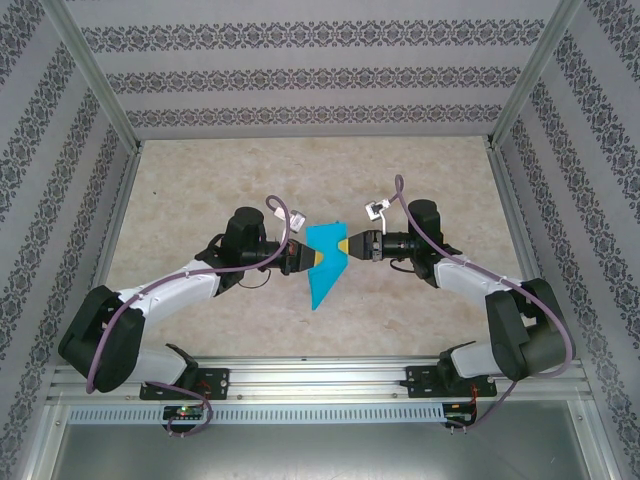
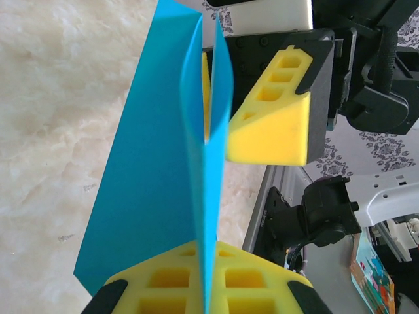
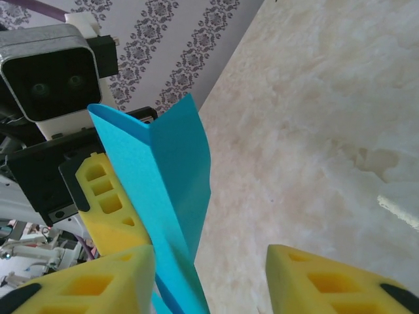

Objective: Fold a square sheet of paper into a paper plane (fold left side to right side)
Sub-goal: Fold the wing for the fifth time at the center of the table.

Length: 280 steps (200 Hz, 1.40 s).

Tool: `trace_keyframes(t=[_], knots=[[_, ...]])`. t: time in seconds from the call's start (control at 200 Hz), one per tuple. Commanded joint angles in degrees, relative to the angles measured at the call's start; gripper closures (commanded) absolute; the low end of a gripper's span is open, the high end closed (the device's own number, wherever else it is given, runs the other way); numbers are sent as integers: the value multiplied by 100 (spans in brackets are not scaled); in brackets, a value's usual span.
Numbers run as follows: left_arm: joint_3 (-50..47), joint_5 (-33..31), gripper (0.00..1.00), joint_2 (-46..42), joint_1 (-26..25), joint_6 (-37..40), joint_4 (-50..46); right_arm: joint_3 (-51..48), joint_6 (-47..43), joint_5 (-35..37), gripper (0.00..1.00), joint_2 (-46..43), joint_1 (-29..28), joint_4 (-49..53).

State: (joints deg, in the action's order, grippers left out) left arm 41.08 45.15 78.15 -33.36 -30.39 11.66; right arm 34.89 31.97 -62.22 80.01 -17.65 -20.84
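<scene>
The square sheet of paper, bright teal-blue, stands folded into a pointed paper plane (image 1: 325, 265) held above the table's middle, its tip pointing toward the near edge. My left gripper (image 1: 303, 258) is shut on it from the left. In the left wrist view the yellow pads (image 2: 163, 281) pinch the plane's creased edge (image 2: 150, 183). My right gripper (image 1: 348, 247) faces it from the right, jaws open around the paper. In the right wrist view the plane (image 3: 163, 190) lies against one of the right gripper's (image 3: 209, 281) pads, with a wide gap to the other pad (image 3: 327, 281).
The tabletop (image 1: 220, 180) is a beige marbled surface. Patterned walls (image 1: 310, 75) and metal posts enclose it at the back and sides. An aluminium rail (image 1: 320, 375) carrying both arm bases runs along the near edge.
</scene>
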Motion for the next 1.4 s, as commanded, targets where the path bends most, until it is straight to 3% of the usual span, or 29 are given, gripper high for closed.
trace_keyframes(t=[0.0,0.29,0.48,0.53,0.669,0.799,0.874,1.089,1.394], knots=[[77,97,99,-92,67,242,-178,158,-71,-247,58,10,-67,-207],[123,10,99,67,82,231,-269,176,-193,-256,74,-3,-108,38],[162,-59,94,193,102,261,-359,228,-362,-187,99,-4,-109,362],[181,-109,86,232,100,277,-437,244,-382,-128,100,14,-116,475],[242,-507,49,282,145,364,-803,355,-628,133,100,163,-173,1253],[339,-1384,35,163,212,468,-1467,386,-410,504,100,319,-169,1679],[499,-1960,33,72,215,582,-2022,430,-26,862,100,395,-150,1917],[783,-2724,37,-258,-210,948,-3047,437,1249,1404,100,752,-155,1794],[149,-3281,38,-501,-1428,665,-2464,615,1496,1722,100,1255,-79,2015]])
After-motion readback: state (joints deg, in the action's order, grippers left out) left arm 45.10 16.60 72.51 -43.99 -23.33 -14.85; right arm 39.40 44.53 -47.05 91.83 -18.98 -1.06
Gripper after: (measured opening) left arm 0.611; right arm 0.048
